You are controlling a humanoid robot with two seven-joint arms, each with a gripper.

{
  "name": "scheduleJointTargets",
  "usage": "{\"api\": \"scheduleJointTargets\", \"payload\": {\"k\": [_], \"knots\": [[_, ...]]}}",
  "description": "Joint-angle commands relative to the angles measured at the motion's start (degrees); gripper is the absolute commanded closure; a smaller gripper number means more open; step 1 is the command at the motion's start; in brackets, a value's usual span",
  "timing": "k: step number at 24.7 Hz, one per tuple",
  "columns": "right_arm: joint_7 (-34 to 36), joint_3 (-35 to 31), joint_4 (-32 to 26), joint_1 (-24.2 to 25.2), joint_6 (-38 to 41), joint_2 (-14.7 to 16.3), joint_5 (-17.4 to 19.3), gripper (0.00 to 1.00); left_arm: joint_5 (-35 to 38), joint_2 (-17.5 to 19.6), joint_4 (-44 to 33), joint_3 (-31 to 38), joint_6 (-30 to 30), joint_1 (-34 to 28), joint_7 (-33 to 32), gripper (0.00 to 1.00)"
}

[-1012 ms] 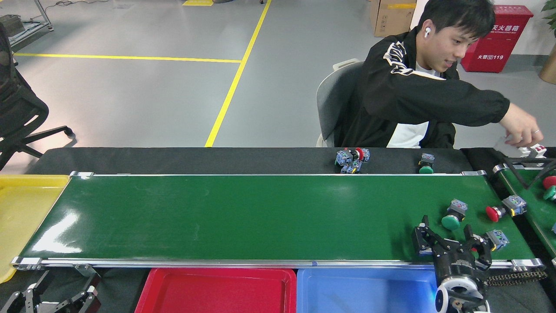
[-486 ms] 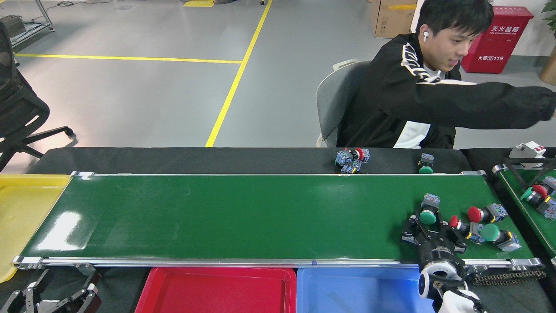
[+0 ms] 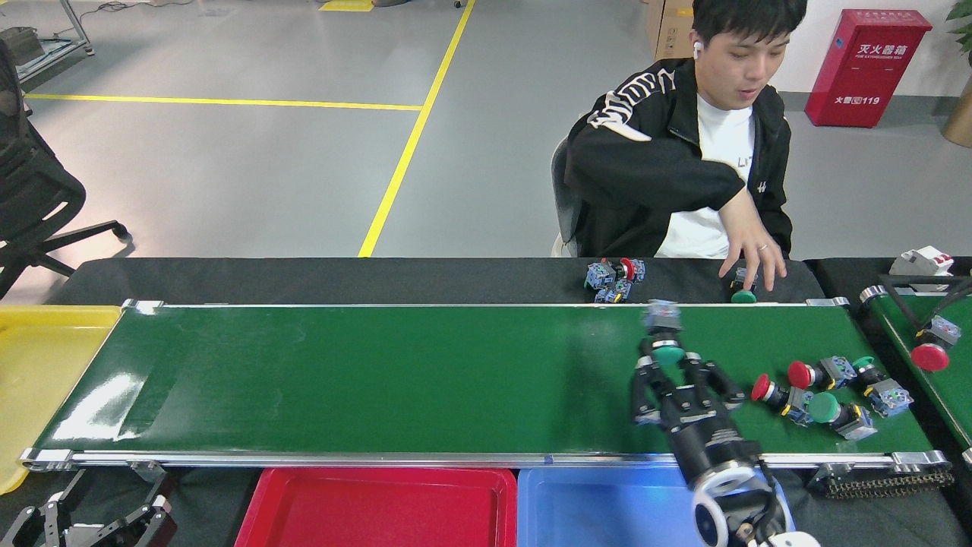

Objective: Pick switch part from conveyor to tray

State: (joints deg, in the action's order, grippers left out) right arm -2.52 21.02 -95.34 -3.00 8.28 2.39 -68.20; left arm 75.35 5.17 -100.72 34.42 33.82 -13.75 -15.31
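The green switch [image 3: 665, 334] is held up right of centre over the conveyor [image 3: 380, 380], blurred, its green cap toward the bottom of the frame. The right claw [image 3: 678, 372] has its fingers closed on the switch and has lifted it off the belt.

The main risk is a miss. The blur suggests the switch is moving fast with the claw, so a loose hold could let it slip. A lesser risk is the cluster at lower right: a swing that way on the way to a tray could scatter it. The person's hand [image 3: 752, 262] reaches down to the counter [image 3: 380, 279] just above the belt's far rail, near enough that a high lift might meet it.

Counting: over this belt there is one green switch in the claw, then on the belt a close group to its right that seems to hold two red-capped [image 3: 768, 390] and two green-capped switches [image 3: 831, 410], though they overlap and the count is not sure. On the counter there is a small pile [image 3: 613, 279] of about three, and one green switch [image 3: 743, 290] under the hand. One red switch [image 3: 932, 346] lies on the short belt at far right. There are three trays: yellow [image 3: 38, 365], red [image 3: 380, 505], blue [image 3: 607, 505]. The left claw [image 3: 91, 520] sits at bottom left; it is open.
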Motion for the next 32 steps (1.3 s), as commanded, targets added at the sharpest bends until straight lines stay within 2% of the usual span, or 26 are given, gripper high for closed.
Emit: {"api": "scheduleJointTargets", "payload": {"k": [1, 4, 5, 6, 7, 8, 13, 15, 18, 21, 24, 27, 31, 32], "knots": [[0.2, 3.3, -1.3, 1.3, 3.6, -0.1, -0.3, 0.89, -0.1, 0.5, -0.4, 0.2, 0.1, 0.3, 0.4, 0.0], [0.3, 8.5, -1.3, 5.0, 8.5, 1.8, -0.5, 0.83, -0.4, 0.0, -0.4, 0.3, 0.1, 0.1, 0.5, 0.0], [0.2, 9.2, -1.3, 5.9, 10.9, 2.8, -0.4, 0.79, -0.6, -0.1, -0.4, 0.5, 0.1, 0.1, 0.5, 0.0], [0.2, 9.4, -1.3, 6.7, 12.3, 3.2, -0.5, 0.68, -1.4, -0.2, -0.6, 0.7, 0.1, 0.1, 0.6, 0.0], [0.2, 9.4, -1.2, 7.2, 12.5, 3.3, -0.6, 0.4, -2.6, -0.1, -0.4, 0.5, 0.1, 0.1, 0.6, 0.0], [-0.1, 9.3, -1.2, 7.4, 12.2, 3.0, -0.7, 0.03, -3.4, -0.1, -0.6, 0.4, 0.1, 0.0, 0.7, 0.0], [-1.2, 9.1, -1.2, 6.5, 12.0, 2.6, -0.8, 0.03, -2.5, 0.0, -1.0, 0.0, -0.2, -0.4, 0.4, 0.0], [-1.3, 8.4, -1.6, 5.9, 10.5, 1.8, -0.8, 0.05, 0.6, -0.2, -1.0, 0.1, -0.4, -0.7, 0.3, 0.0], [-1.3, 0.6, -3.3, 3.4, -0.3, -1.5, -0.7, 0.06, 2.3, -0.3, -0.8, 0.1, -0.2, -0.8, 0.7, 0.0], [-1.1, -4.7, -3.6, 2.6, -9.5, -2.2, -0.7, 0.06, 2.3, -0.3, -0.7, 0.1, -0.1, -0.8, 0.7, 0.0], [-0.8, -9.1, -4.3, 3.9, -14.2, -0.8, -0.7, 0.05, 2.3, -0.6, -0.8, 0.4, -0.1, -1.2, 0.6, 0.0], [0.8, -10.8, -6.2, 10.9, -13.7, 1.4, -0.8, 0.04, 2.3, -0.7, -0.9, 1.0, -0.2, -2.2, 0.6, 0.0], [6.6, -10.9, -6.2, 16.5, -13.5, 5.9, -0.7, 0.04, 2.2, -0.8, -0.7, 1.3, -0.2, -2.2, 0.7, 0.0], [7.1, -10.9, -6.2, 17.2, -13.4, 6.1, -0.7, 0.04, 2.2, -0.7, -0.7, 1.3, -0.2, -2.2, 0.7, 0.0]]}}
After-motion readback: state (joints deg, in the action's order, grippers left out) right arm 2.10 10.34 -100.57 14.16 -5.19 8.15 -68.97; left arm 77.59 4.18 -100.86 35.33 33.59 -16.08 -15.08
